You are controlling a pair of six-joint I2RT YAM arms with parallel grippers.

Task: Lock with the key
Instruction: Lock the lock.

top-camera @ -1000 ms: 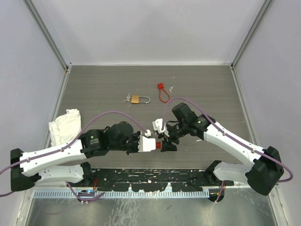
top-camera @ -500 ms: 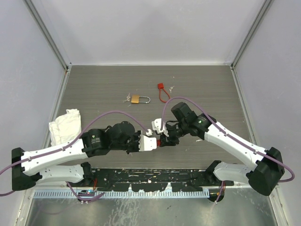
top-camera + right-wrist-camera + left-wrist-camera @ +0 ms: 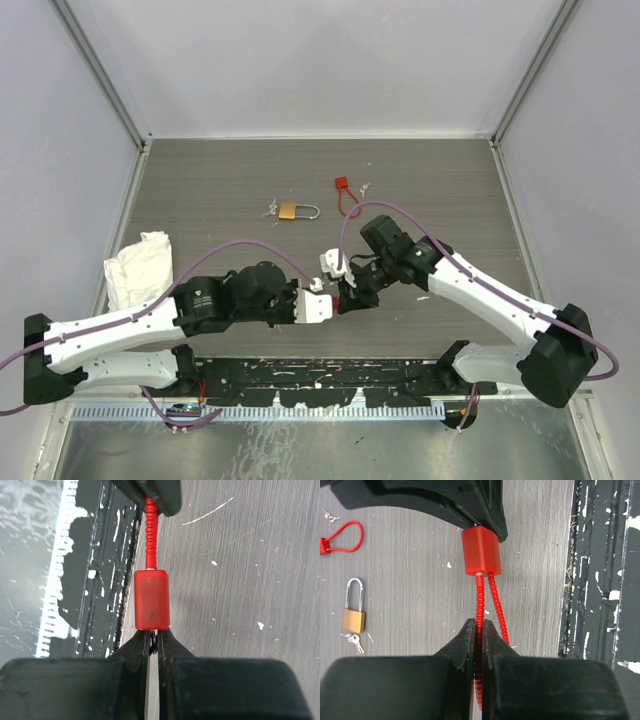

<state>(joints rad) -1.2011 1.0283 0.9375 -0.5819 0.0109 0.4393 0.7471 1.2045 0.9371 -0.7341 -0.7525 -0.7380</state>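
Gently now: a tiny key, pinched at its head

Plainly the small dark-headed key (image 3: 154, 644) is the awkward part. Only a dark sliver of it shows between the tips of the right gripper (image 3: 154, 634), which are drawn almost together right under the red block-shaped plastic lock body (image 3: 151, 600). I judge that the key sits in the keyhole there, though its blade is hidden. The left gripper (image 3: 479, 630) is clamped tight on the ribbed red cable (image 3: 479, 600), holding the lock over the grey wood-grain tabletop (image 3: 240, 580) near its front edge.

The key looks light, thin and stiff, and its smooth metal could slip or bend under a skewed twist. Its flat head is the place to hold, squarely, turning about the blade's axis. The cable is flexible, so the body may swing; a grip nearer the body would steady it.
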